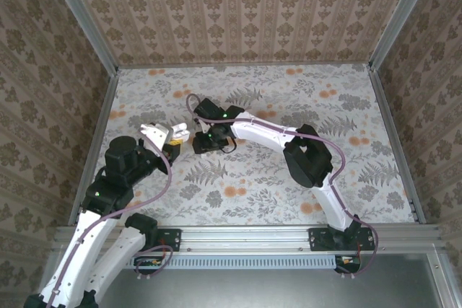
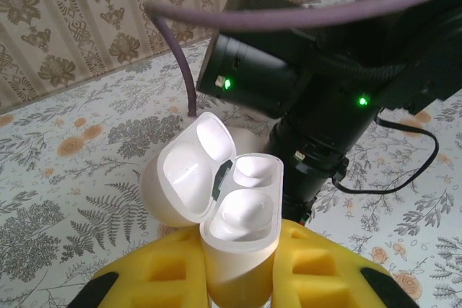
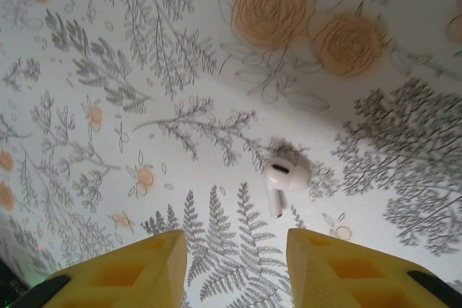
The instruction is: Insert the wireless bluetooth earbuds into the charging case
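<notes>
Floral tabletop [image 3: 108, 70] — earbud [image 3: 283, 178] just beyond right end effector [image 3: 234, 265]

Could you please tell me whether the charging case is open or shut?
Open: the charging case has its lid swung back, exposing the two inner wells.

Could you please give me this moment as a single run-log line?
left jaws: shut on open charging case | right jaws: open, facing earbud lying on table | insertion: pending
</notes>
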Action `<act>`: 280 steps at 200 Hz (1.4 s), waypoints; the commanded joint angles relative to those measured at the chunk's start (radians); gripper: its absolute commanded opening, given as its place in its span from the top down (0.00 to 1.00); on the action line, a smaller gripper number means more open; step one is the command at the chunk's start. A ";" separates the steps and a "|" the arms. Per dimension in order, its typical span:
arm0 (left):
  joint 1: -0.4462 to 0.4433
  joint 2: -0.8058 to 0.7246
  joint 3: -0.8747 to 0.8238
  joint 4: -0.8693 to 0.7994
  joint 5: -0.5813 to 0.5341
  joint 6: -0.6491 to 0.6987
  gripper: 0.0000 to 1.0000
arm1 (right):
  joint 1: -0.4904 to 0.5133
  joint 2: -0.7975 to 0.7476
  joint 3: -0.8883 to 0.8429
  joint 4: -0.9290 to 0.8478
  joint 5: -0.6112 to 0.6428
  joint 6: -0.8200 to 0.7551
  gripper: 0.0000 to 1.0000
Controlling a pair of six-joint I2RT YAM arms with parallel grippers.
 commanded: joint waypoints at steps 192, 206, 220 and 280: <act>0.010 -0.059 -0.023 -0.033 -0.045 0.028 1.00 | 0.077 0.292 0.377 -0.327 0.253 0.037 0.50; 0.009 -0.058 -0.024 -0.034 -0.043 0.028 1.00 | 0.079 0.298 0.380 -0.327 0.249 0.036 0.51; 0.009 -0.060 -0.022 -0.035 -0.043 0.029 1.00 | 0.078 0.303 0.383 -0.328 0.246 0.037 0.53; 0.009 -0.066 -0.022 -0.043 -0.045 0.030 1.00 | 0.079 0.335 0.401 -0.331 0.238 0.035 0.58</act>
